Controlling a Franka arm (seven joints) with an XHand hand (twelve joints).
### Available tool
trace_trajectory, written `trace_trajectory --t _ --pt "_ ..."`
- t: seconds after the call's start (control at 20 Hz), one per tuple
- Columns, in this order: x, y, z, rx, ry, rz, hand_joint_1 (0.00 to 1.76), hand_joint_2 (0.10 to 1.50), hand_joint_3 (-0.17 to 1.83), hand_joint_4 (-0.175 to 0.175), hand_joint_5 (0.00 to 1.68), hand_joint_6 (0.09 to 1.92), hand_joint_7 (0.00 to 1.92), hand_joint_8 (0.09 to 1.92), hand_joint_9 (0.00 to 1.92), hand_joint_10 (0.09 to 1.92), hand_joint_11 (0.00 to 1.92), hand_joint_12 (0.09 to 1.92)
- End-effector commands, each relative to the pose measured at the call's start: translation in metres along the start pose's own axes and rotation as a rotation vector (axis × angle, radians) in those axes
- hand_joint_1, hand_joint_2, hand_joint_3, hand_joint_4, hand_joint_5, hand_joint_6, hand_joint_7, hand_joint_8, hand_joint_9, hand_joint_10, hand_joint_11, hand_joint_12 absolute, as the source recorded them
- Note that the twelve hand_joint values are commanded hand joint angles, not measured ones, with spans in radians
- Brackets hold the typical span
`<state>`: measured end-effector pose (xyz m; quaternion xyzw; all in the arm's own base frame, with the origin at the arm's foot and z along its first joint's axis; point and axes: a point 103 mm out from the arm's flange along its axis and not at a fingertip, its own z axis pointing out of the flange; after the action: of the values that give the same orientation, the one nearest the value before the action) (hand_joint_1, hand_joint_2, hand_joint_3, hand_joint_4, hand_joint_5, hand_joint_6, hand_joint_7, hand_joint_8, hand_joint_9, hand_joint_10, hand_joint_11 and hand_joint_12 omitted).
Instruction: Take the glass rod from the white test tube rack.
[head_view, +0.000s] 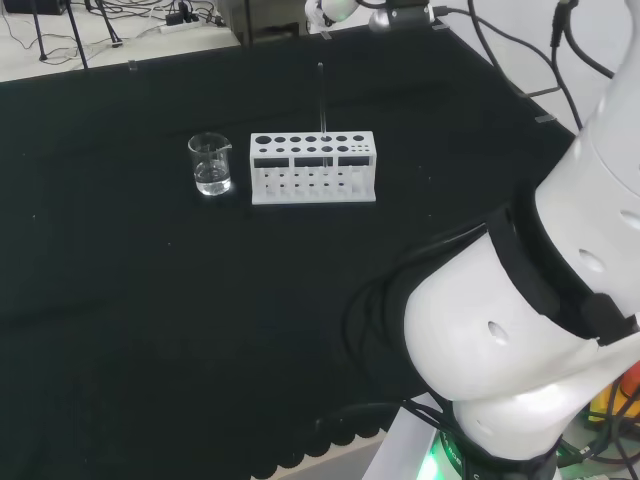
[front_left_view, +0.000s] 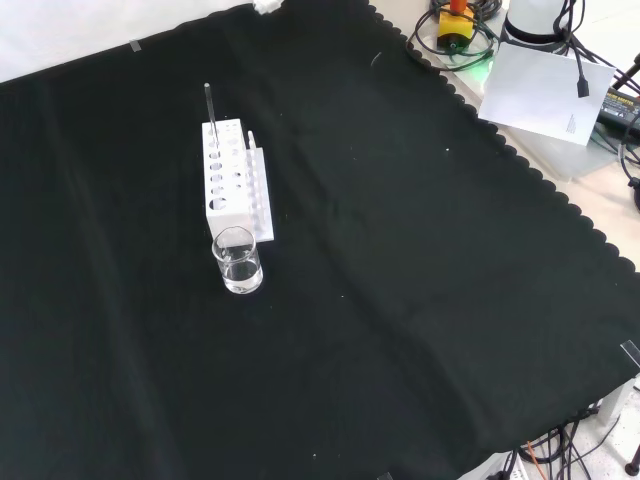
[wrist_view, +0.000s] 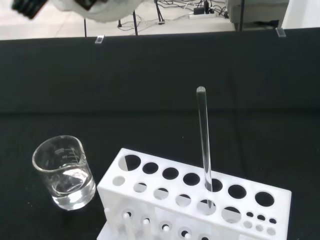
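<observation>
Faintly — glass rod (head_view: 321, 98) upright in rack (head_view: 313, 168)

The test tube rack (head_view: 313, 167) is plain white, its top dotted with rows of dark round holes, larger ones toward the left in the head view and a few small ones at the right end. The glass rod (wrist_view: 203, 140) is clear and colourless, as is the small beaker (head_view: 211, 164), which carries faint white printed marks. The cloth (front_left_view: 400, 280) is solid black, with a scalloped near edge in the head view
</observation>
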<state>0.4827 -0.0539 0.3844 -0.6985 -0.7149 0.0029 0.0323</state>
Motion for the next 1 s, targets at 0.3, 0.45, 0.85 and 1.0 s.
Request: trace_trajectory --t 0.3,0.45,0.85,1.0 --pt "-0.01 0.042 0.027 0.013 -0.025 -0.013 0.75 0.74 0.67 -0.133 0.39 0.09 0.6 0.84 0.89 0.74 0.52 1.31" --pt "-0.013 0.05 0.035 0.027 -0.03 -0.018 0.75 0.74 0.67 -0.134 0.39 0.09 0.61 0.84 0.9 0.74 0.52 1.31" --pt "-0.022 0.062 0.058 0.074 -0.037 -0.016 0.75 0.75 0.67 -0.135 0.41 0.09 0.64 0.84 0.93 0.75 0.54 1.3" --pt "-0.025 0.065 0.065 0.083 -0.042 -0.016 0.75 0.75 0.66 -0.135 0.42 0.09 0.67 0.83 0.95 0.73 0.55 1.3"
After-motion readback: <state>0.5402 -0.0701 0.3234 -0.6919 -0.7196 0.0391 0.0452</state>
